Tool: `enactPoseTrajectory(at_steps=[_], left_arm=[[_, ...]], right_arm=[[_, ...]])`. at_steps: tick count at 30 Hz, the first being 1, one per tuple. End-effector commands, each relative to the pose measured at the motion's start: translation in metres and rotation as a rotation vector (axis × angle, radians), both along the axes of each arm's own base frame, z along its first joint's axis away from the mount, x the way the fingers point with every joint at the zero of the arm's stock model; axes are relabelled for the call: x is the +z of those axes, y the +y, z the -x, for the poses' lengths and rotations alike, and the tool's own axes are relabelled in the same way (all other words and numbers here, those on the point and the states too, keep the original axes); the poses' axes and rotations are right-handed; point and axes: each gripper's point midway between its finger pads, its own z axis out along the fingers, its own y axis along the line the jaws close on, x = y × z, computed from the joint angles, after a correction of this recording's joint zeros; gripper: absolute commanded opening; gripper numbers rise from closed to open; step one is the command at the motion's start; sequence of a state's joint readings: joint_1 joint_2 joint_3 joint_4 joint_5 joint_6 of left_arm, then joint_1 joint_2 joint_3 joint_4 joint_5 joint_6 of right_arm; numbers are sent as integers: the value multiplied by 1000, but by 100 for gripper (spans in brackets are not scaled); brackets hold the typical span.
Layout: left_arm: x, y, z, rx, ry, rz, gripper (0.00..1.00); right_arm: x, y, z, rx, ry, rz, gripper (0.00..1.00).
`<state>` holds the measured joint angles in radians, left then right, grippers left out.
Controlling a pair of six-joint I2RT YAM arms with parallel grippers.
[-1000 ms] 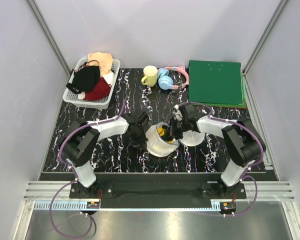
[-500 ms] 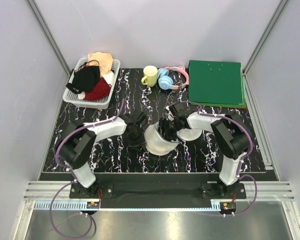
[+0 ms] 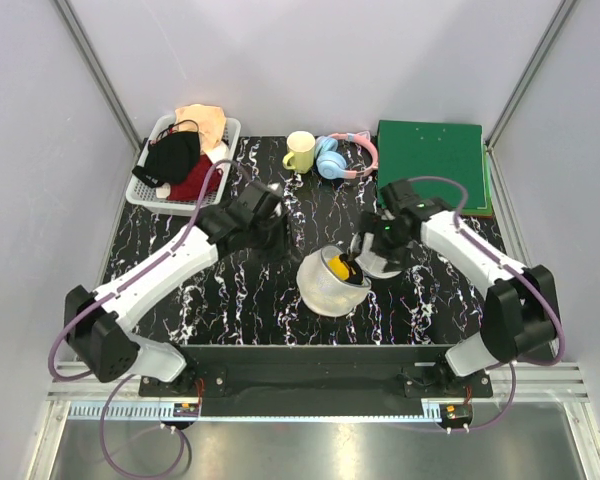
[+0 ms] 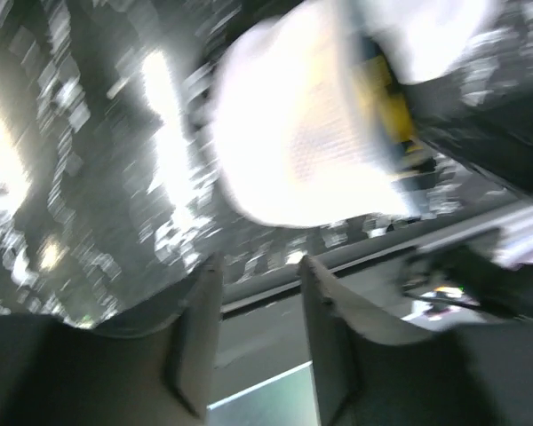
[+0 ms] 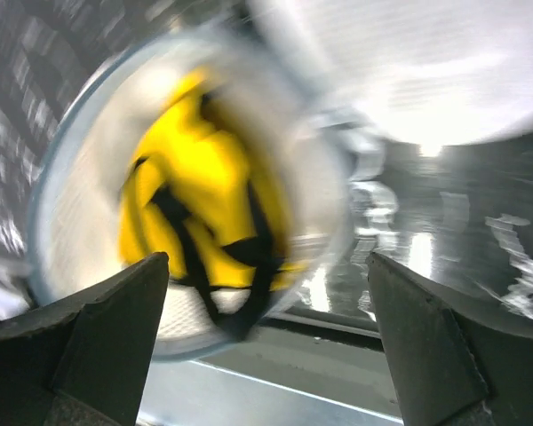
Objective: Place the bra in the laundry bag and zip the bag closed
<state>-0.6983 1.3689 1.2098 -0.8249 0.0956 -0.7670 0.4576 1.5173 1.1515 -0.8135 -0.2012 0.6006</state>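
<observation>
Both wrist views are smeared by blur, so fine detail is lost. At the bottom of the left wrist view the left gripper (image 4: 259, 342) shows its two fingers parted, with a bare gap between them and nothing held. Above it the bag (image 4: 302, 133) is a white glare with a sliver of yellow at the upper right.

In the right wrist view the right gripper (image 5: 266, 337) has its fingers spread to the lower corners of the frame, wide apart and empty. Between and beyond them one round half of the bag lies open, with the bra (image 5: 195, 195) inside it, yellow with black straps. The second half is a pale blur at the upper right. The zipper cannot be made out.

From overhead the bag sits at the lower centre of the table (image 3: 230, 300) with its halves apart, and only a small yellow patch shows in the nearer dome. The right gripper partly hides the other half, and whether they touch I cannot tell. The left gripper is up and to the left, clear of the bag.

At the upper left a basket (image 3: 216, 196) holds a black garment (image 3: 170, 158), a dark red garment (image 3: 195, 183) and a peach cloth (image 3: 202, 120). Along the top edge are a mug (image 3: 300, 150), headphones (image 3: 332, 158) and a green folder (image 3: 430, 165).
</observation>
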Motion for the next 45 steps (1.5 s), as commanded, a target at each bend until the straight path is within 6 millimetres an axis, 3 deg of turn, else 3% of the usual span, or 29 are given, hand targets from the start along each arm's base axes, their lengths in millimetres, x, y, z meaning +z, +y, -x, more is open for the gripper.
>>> enactPoseTrajectory(at_steps=[1,4,5,6,7,10,11,12,14,18,23,26,27,28,30,33,35,36,38,39,42,43,45], left_arm=[[36,-45,-36,-60,-119,56,40],[56,-90,-55,-132,-153,104,37],[59,-101,-59,-146,-159,110,37],[44,-116,-61,-177,-129,98,36],[56,-128,-67,-187,-148,128,36],[20,-149,-70,-202,-60,110,30],[8,-151,-69,-202,-27,100,28],[-13,-153,-68,-202,21,80,24],[-43,-150,-64,-203,73,30,21],[-77,-132,-61,-200,101,-79,17],[-101,-119,-56,-231,119,-150,16],[-104,-114,-54,-243,121,-173,15],[-106,-111,-53,-241,121,-184,15],[-104,-108,-52,-242,115,-188,15],[-107,-103,-49,-252,119,-203,15],[-111,-98,-47,-254,121,-219,15],[-114,-95,-47,-248,120,-235,14],[-115,-95,-47,-252,119,-240,14],[-111,-93,-54,-246,88,-257,14],[-109,-92,-56,-250,77,-265,14],[-85,-95,-68,-261,18,-266,16],[-75,-94,-76,-254,-12,-277,21],[-34,-96,-85,-233,-77,-236,37]], right_arm=[[-7,-86,-9,-259,53,154,100],[-9,-125,-28,-341,23,213,100],[-10,-131,-38,-358,16,212,100],[-13,-136,-45,-376,10,210,100],[-16,-144,-51,-397,6,208,100],[-35,-151,-74,-425,-29,223,97],[-40,-151,-78,-433,-35,218,88],[-45,-150,-82,-442,-39,213,85],[-58,-148,-92,-439,-61,197,79],[-73,-146,-101,-425,-62,198,61],[-96,-146,-90,-437,-12,259,60],[-108,-138,-87,-420,-1,306,55],[-111,-134,-87,-410,-3,319,51],[-117,-133,-88,-414,2,330,39],[-118,-136,-88,-424,-1,343,25],[-99,-140,-91,-416,-63,353,1],[-68,-142,-93,-407,-143,350,0],[-42,-140,-97,-404,-208,328,0],[-19,-139,-90,-391,-232,325,0],[4,-135,-88,-381,-258,311,0],[36,-108,-75,-289,-286,292,0],[40,-99,-69,-257,-282,292,0],[51,-78,-52,-201,-277,274,0]])
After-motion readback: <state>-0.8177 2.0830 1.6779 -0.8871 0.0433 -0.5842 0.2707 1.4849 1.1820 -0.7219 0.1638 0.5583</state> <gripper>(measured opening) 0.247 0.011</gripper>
